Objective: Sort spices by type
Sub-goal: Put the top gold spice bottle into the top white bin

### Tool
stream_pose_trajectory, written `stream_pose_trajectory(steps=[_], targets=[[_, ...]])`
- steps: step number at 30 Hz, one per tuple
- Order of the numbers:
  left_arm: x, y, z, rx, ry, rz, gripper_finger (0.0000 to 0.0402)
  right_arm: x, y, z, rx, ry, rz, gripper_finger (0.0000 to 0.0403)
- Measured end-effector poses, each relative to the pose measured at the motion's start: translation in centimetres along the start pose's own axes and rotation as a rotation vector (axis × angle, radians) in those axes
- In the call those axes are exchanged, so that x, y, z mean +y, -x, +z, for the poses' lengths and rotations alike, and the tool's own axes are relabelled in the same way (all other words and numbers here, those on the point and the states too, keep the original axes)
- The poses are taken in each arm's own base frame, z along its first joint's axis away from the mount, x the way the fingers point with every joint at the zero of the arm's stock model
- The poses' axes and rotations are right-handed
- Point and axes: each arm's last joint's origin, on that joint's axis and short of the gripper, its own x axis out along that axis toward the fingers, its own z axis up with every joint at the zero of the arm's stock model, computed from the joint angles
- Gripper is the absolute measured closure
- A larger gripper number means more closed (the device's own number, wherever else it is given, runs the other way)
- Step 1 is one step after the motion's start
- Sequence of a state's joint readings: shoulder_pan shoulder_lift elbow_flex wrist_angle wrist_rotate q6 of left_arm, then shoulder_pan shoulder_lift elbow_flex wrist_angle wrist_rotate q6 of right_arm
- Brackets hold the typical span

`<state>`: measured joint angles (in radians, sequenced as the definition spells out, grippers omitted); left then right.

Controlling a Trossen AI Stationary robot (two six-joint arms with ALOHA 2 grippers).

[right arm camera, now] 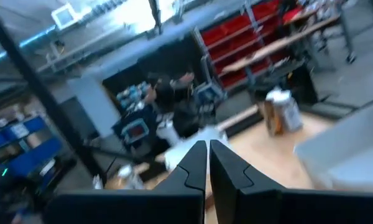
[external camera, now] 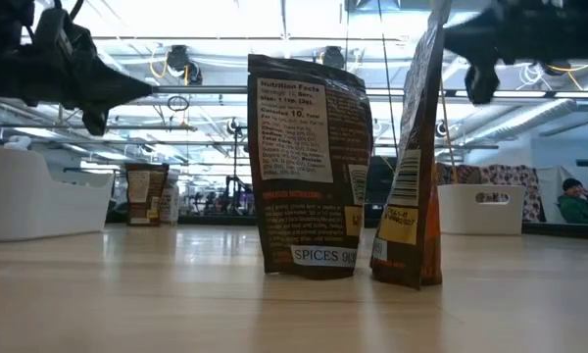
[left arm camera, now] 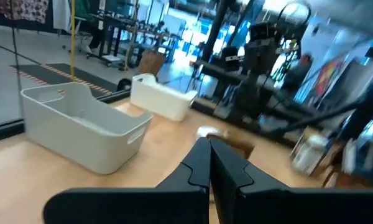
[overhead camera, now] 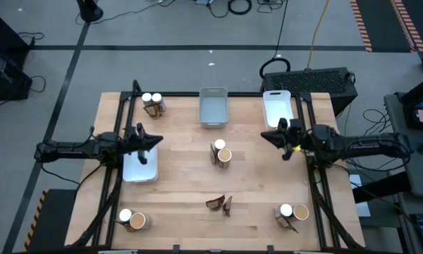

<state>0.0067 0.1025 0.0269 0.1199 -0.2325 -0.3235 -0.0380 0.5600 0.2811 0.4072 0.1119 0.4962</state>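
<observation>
High view: the wooden bench (overhead camera: 190, 190) carries three trays and five small clusters of spices, with wide bare wood between them. Largest to smallest: a grey tray (overhead camera: 213, 107) sits at the middle of the far edge, a white tray (overhead camera: 277, 108) near the far right corner, and another white tray (overhead camera: 141, 166) toward the left edge, partly under the left arm.

The left end effector (overhead camera: 155, 142) hangs over that left tray's far end, its fingers pressed together and holding nothing. The right end effector (overhead camera: 266, 135) hovers just off the near end of the far-right tray, also closed and empty (both wrist views show the finger pairs meeting at their tips).

The spices: two white-capped jars and a packet (overhead camera: 154, 103) at the far left corner; a jar, a tan-topped tub and a packet (overhead camera: 221, 153) at the bench centre; two dark packets (overhead camera: 220, 204) standing toward the middle of the near edge; a jar and tub (overhead camera: 131, 219) at the near left corner; a jar, tub and packet (overhead camera: 291, 214) at the near right corner.

Open wood runs between the centre cluster and the right edge.
</observation>
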Motion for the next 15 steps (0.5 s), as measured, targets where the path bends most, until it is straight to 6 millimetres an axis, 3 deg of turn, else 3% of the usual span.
stream_pose_trajectory(steps=[8,15], targets=[[-0.3,0.0,0.8,-0.076,0.083,-0.046,0.0395,2.4,-5.2,3.3,0.058,0.117,-0.033,0.0403],[-1.6,0.4,4.3,-0.040,0.020,-0.095,0.0395,4.3,-11.0,5.0,0.150,0.291,0.012,0.0403]])
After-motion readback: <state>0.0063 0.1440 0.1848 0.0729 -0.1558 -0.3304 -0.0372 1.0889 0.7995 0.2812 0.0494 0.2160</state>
